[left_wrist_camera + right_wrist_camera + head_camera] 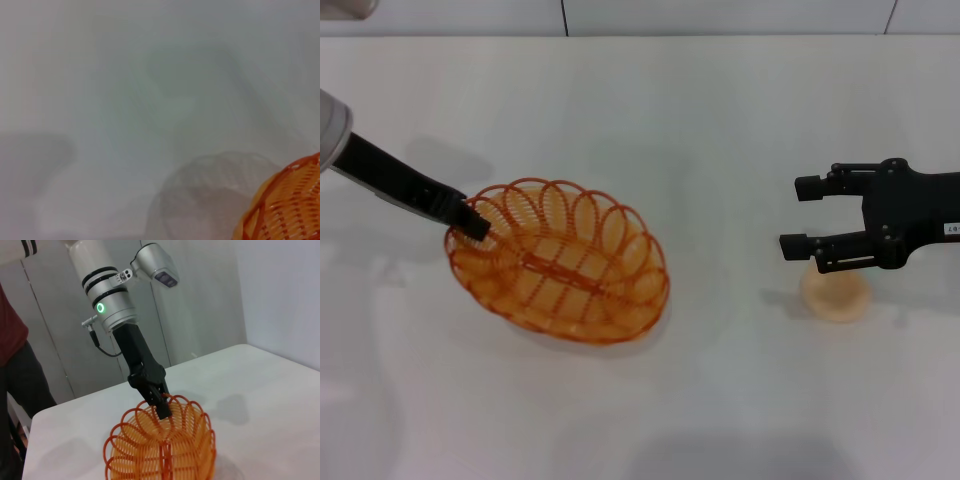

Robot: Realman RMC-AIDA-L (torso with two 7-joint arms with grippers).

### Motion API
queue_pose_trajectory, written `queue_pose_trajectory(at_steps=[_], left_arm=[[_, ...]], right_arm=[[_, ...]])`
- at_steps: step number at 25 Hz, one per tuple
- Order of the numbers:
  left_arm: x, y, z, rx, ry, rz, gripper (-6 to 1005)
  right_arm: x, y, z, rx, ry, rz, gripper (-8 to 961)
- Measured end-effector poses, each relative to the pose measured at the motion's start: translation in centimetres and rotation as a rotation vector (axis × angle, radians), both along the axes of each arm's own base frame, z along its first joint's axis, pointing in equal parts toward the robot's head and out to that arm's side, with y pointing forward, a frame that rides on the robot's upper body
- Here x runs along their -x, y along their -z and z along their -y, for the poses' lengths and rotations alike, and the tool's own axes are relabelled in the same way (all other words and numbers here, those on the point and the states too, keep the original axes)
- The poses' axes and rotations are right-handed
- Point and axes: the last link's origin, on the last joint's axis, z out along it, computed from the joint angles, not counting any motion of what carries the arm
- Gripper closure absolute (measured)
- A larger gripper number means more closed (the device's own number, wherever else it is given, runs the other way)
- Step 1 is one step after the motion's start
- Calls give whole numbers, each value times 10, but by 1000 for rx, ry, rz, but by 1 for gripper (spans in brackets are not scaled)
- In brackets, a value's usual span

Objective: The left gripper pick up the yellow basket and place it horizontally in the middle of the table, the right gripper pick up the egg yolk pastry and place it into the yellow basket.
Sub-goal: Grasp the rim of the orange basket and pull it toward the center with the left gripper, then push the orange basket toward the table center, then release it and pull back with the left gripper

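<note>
Basket sits left of the table's middle, about midway between the far and near edges, long axis running diagonally from far-left to near-right, so not yet square to the near edge. Left gripper comes in from the left edge and is pinched on the basket's rim at its far-left end; in the right wrist view the gripper has its black fingers closed over one of the rim loops, arm angled down from a silver segment with a green ring light. Basket looks like thin orange-yellow translucent wire or plastic, oval, scalloped loops around the rim, open ribbed floor, light and a bit springy I'd guess; left wrist view shows only a corner of it plus its shadow. Step in hand looks like placing or squaring up the basket, which still needs turning and sliding toward the centre. Right gripper reaches in from the right edge, fingers spread apart and holding nothing, pointing toward the basket. Pastry lies on the table partly under the near finger, near the right edge, well apart from the basket: small, round, pale cream, smooth dome, probably soft and crumbly. Right arm is clearly the nearer one to it; the pastry lies just below and nearward of the open fingers.
</note>
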Motion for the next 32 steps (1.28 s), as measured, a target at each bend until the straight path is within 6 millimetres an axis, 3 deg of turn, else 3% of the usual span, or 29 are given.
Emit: queue_pose_trajectory(at_steps=[11, 32], left_arm=[[-15, 22, -3, -33, -161, 60, 912], [-1, 63, 0, -46, -231, 173, 894]], right_arm=[[3, 1, -1, 7, -14, 8, 139], [7, 1, -1, 13, -31, 11, 139]])
